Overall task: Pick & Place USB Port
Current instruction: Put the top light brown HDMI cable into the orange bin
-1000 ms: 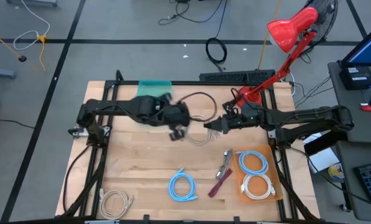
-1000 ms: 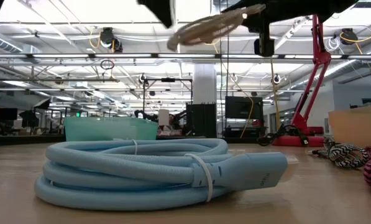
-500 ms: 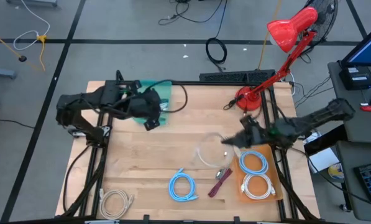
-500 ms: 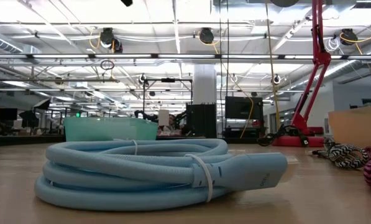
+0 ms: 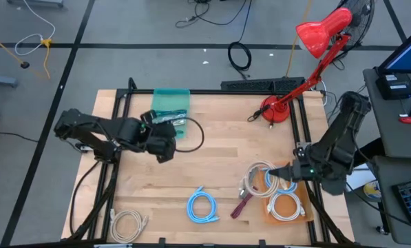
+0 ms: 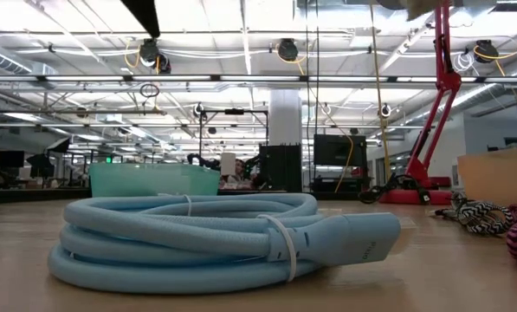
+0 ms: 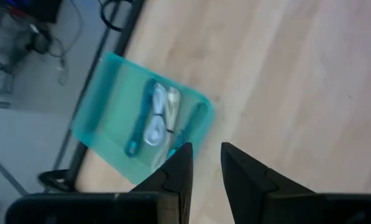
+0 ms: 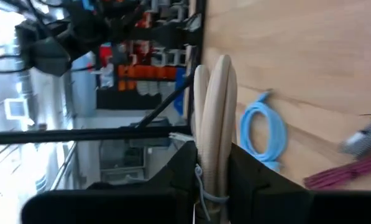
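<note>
My right gripper holds a beige cable coil over the lower right of the frame.

At left centre, my left gripper [image 5: 165, 146] hangs over the table [image 5: 219, 138] just below the teal bin [image 5: 171, 103], its fingers [image 7: 176, 174] slightly parted around nothing. A blue cable coil [image 5: 202, 205] lies at lower centre. My right gripper [image 5: 286, 171] is clenched on the beige cable coil [image 5: 259, 173], just above the orange tray [image 5: 286, 215].
</note>
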Available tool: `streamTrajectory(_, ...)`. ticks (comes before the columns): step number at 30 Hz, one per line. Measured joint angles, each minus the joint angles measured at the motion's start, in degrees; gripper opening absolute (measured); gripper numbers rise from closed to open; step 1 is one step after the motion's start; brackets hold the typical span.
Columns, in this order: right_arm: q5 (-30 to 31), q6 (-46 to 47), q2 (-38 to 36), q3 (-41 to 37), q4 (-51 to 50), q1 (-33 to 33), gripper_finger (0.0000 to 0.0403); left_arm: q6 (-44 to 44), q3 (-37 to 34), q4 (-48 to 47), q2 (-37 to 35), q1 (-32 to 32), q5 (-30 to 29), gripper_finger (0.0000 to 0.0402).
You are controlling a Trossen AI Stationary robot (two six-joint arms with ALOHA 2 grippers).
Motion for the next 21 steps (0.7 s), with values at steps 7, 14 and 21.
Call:
streamTrajectory(7,-6.92,11.17,2.89,0.0,-13.39,0.47,0.0039,-3.44,-4.59,5.61,0.21,-2.21,3.13,0.0088)
streamTrajectory(14,-13.1,10.57,1.99,0.7,-22.7,-2.53,0.0039,-4.92,-5.1,7.61,0.22,-3.49,3.28,0.0088)
streamTrajectory(21,-27.35,8.6,1.85,11.72,-44.29,-5.51,0.0039,-4.92,-5.1,7.64,0.22,-3.54,4.26,0.0088)
